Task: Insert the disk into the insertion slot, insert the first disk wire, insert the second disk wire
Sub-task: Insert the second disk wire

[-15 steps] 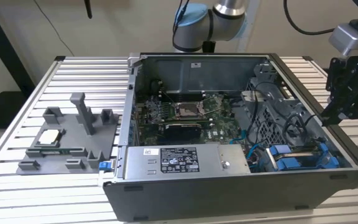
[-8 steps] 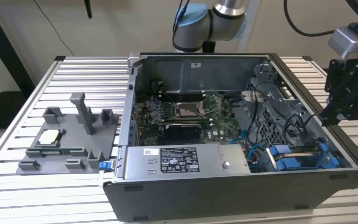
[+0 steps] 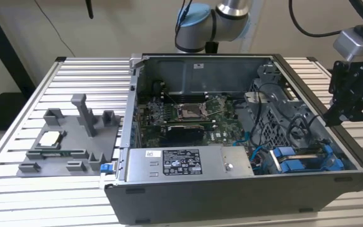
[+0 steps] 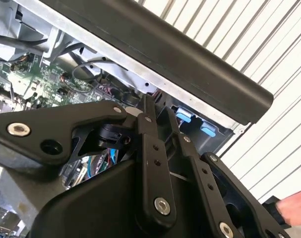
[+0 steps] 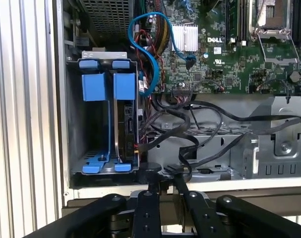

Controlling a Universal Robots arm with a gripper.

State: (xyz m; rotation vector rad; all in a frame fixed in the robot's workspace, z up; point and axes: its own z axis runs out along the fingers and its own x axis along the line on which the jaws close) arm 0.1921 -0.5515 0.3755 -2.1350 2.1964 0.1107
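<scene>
The disk (image 5: 126, 124) stands edge-on in its blue carrier inside the drive bay at the corner of the open computer case (image 3: 245, 198). The exterior view shows the blue carriers (image 3: 293, 161) at the case's front right. A second blue carrier (image 5: 94, 124) beside it looks empty. Black wires (image 5: 182, 130) loop loosely next to the bay, and I cannot tell whether any is plugged into the disk. My gripper (image 5: 164, 176) is partly open and holds nothing, just outside the case wall in line with the bay. In the exterior view the gripper (image 3: 345, 116) hangs over the case's right edge.
A blue cable (image 5: 140, 49) curves above the bay. The motherboard (image 3: 188, 113) fills the case's middle, and a grey power supply box (image 3: 181, 163) sits along its front. A grey fixture (image 3: 68, 142) with small parts lies on the ribbed table (image 3: 17, 198) at the exterior view's left.
</scene>
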